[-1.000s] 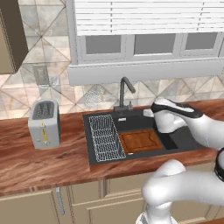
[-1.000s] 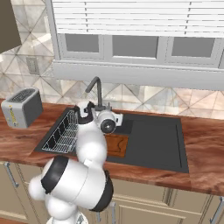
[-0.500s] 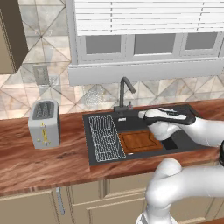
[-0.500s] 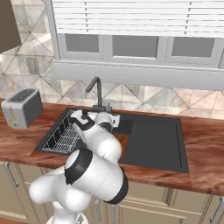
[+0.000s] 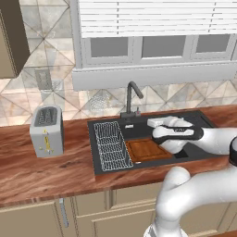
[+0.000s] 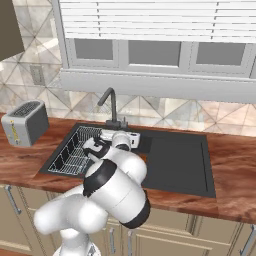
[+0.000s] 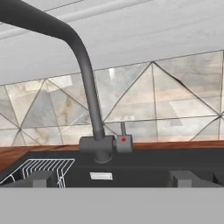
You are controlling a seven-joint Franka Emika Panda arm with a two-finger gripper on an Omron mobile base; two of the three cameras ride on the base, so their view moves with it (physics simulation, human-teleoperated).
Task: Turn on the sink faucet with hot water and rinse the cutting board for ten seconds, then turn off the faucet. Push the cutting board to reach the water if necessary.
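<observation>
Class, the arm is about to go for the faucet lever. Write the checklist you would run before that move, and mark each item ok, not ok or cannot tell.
1. Gripper open: ok.
2. Hand faces the sink faucet; its lever lies ahead, untouched: ok.
3. Water running: none seen, not ok yet.
4. Cutting board lies in the sink: ok.
5. Board under the spout: cannot tell.
6. Wire rack is left of the board, off the path: ok.
</observation>
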